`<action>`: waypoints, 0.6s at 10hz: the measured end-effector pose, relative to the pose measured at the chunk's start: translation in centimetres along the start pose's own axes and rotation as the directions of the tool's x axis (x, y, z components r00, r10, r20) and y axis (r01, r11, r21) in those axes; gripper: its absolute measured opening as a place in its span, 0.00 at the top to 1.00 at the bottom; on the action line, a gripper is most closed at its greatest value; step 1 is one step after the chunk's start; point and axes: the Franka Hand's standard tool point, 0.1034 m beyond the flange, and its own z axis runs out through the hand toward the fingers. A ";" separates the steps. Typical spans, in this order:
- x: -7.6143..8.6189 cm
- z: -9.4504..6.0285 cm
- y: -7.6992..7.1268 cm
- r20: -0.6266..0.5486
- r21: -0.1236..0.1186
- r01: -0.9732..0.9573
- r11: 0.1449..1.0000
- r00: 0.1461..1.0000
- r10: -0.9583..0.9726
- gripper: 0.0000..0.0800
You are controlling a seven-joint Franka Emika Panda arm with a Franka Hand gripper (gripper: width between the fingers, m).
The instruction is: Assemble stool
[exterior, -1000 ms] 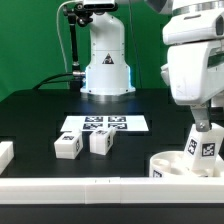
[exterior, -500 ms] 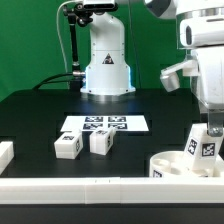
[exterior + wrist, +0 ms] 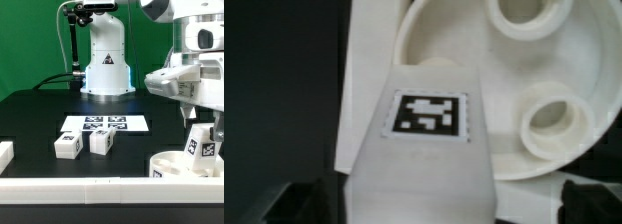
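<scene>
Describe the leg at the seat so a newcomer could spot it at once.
Find the round seat at the table's front, on the exterior view's right. The leg rises upright from it, tag facing the camera. The other two legs lie loose on the table by the marker board.

We could read no words or numbers: only black-and-white square tags on the marker board (image 3: 104, 125) and legs (image 3: 68, 147).

My arm (image 3: 200, 45): glossy white rounded shells, dark joints; blocky white hand (image 3: 199, 120); conical white base (image 3: 105, 45) bearing triangular label (image 3: 107, 71); black cable (image 3: 73, 45).
</scene>
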 end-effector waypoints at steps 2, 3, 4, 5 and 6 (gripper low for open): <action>-0.1 0.0 0.0 0.000 0.000 -0.014 1.000 1.000 0.014 0.31; -0.1 0.0 0.0 0.000 0.001 -0.014 1.000 1.000 0.014 0.52; -0.1 0.0 0.0 0.000 0.001 -0.015 1.000 1.000 0.015 0.52; -0.2 0.0 0.0 0.000 0.001 -0.016 1.000 1.000 0.016 0.58; -0.2 0.0 0.0 0.000 0.001 -0.022 1.000 1.000 0.022 0.58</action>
